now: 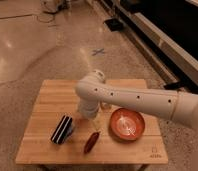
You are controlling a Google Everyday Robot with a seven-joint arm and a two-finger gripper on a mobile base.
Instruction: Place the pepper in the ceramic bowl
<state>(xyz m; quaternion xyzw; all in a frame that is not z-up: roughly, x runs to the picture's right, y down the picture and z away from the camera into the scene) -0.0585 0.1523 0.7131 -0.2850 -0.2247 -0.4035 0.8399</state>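
The pepper [92, 141], small, dark red and tapered, lies on the wooden table [47, 102] near its front edge. The ceramic bowl [127, 124], round and orange-red with a paler glossy centre, sits just to the pepper's right and holds nothing that I can see. My white arm reaches in from the right and bends down at the elbow. My gripper [93, 123] hangs just above and behind the pepper, to the left of the bowl.
A dark object with pale stripes [63, 129] lies on the table to the left of the pepper. A small pale object [106, 105] is partly hidden behind my arm. Polished floor surrounds the table, with a dark counter along the right.
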